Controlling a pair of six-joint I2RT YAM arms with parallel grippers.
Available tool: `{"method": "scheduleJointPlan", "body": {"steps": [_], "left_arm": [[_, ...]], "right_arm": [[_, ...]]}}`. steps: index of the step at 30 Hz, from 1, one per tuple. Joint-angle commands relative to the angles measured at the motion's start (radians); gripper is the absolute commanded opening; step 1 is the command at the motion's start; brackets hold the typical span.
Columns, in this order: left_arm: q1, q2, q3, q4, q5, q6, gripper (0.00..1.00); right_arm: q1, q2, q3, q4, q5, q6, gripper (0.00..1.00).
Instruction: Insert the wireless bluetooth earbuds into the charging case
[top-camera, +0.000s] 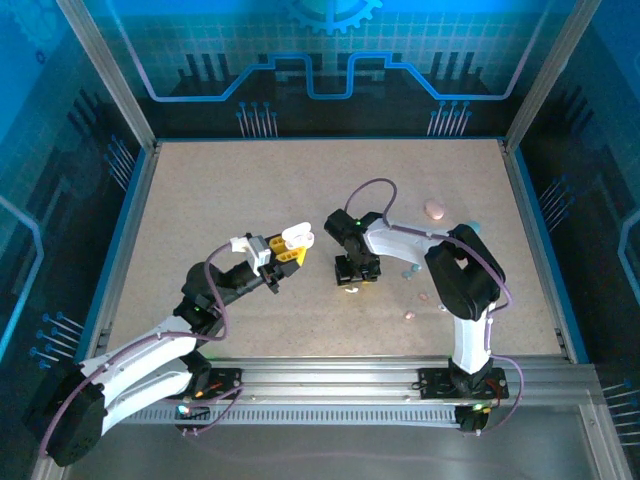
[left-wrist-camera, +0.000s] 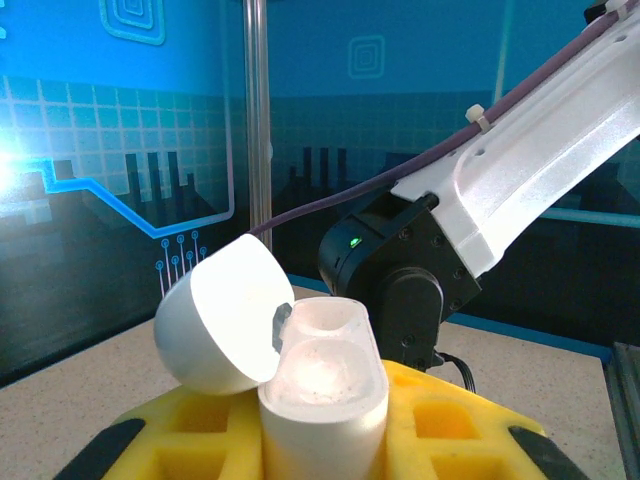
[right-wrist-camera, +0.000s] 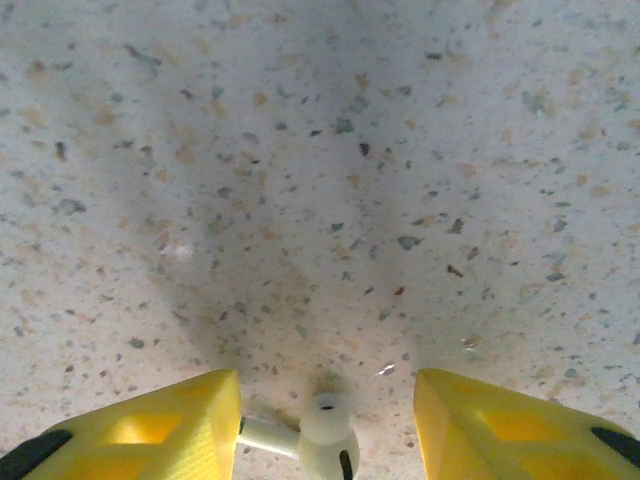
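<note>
Open charging case (left-wrist-camera: 325, 400) clenched in left end effector (top-camera: 288, 248); right end effector (right-wrist-camera: 325, 395) released astride white earbud (right-wrist-camera: 325, 440); off-centre pinch could flick it away.

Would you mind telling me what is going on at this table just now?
The left gripper holds a white charging case, its lid open. The right gripper points down, jaws open either side of a white earbud lying on the table. A few small pink and teal objects lie loose nearby.

My speckled beige table (top-camera: 250, 200); blue circuit-print panels (top-camera: 420, 50) behind and beside it; aluminium posts (top-camera: 105, 70) at its far corners.
</note>
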Motion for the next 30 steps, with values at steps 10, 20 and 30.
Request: {"method": "scheduleJointPlan", "body": {"steps": [10, 20, 30], "left_arm": [[-0.005, -0.016, 0.031, 0.025, -0.001, -0.009, 0.15], [-0.004, -0.007, 0.036, 0.030, 0.006, -0.017, 0.15], [-0.004, -0.010, 0.037, 0.029, 0.004, -0.017, 0.15]], "right_arm": [[0.013, -0.031, -0.046, -0.054, -0.015, -0.018, 0.49], [0.017, -0.065, -0.075, -0.074, -0.014, -0.046, 0.50], [-0.006, -0.113, -0.084, -0.073, 0.007, -0.053, 0.49]]}}
